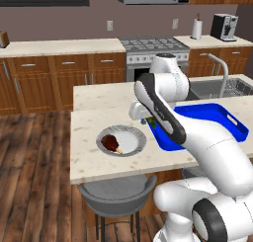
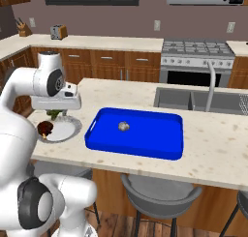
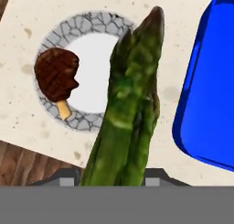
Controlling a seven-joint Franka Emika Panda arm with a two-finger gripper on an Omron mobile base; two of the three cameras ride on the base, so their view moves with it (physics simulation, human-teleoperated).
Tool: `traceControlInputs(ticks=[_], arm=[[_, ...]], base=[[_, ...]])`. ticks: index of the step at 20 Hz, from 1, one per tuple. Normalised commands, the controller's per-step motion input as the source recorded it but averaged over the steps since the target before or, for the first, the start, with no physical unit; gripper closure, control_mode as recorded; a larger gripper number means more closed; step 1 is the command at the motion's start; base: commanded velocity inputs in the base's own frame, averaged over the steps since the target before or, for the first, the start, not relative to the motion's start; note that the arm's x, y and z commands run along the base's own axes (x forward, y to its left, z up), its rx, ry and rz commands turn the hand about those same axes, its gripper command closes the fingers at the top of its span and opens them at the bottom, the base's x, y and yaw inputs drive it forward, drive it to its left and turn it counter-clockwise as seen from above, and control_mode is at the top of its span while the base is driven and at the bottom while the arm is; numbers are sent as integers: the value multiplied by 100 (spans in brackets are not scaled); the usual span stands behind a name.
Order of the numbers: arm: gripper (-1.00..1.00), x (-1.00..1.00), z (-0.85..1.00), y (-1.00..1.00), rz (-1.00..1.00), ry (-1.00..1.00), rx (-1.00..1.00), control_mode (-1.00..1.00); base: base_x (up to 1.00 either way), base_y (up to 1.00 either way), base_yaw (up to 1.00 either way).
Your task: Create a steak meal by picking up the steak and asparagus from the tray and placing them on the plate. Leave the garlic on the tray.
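1. Green asparagus (image 3: pixel 130 109) is pinched tight between my fingers, and it sticks out long in front of me in the hand view.
2. My gripper (image 2: pixel 54 114) hangs above the counter (image 1: pixel 94 159), between the plate (image 1: pixel 129 146) and the blue tray (image 2: pixel 160 151).
3. Brown steak (image 3: pixel 55 75) already lies on the plate, near one edge, with its little bone pointing at the rim.
4. Pale garlic (image 2: pixel 123 126) sits alone in the tray, and that is where it should stay.
5. So I think I am on the last carry: the asparagus is out of the tray but not on the plate yet.
6. Next, I need to slide a bit more over the plate, to the white middle beside the steak.
7. Then I should go down low and let my fingers spread so the stalks drop softly.
8. I must be careful, because the stalks are long and could roll off the rim or bump the steak.
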Motion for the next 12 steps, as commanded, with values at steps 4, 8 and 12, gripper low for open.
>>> traceControlInputs(ticks=[4,8,12], arm=[[100,11,-33,45,-10,0,-1,-100],[100,28,-36,6,0,0,0,-100],[100,28,-42,0,0,0,0,-100]], base=[[0,0,0],[0,0,0],[0,0,0]])
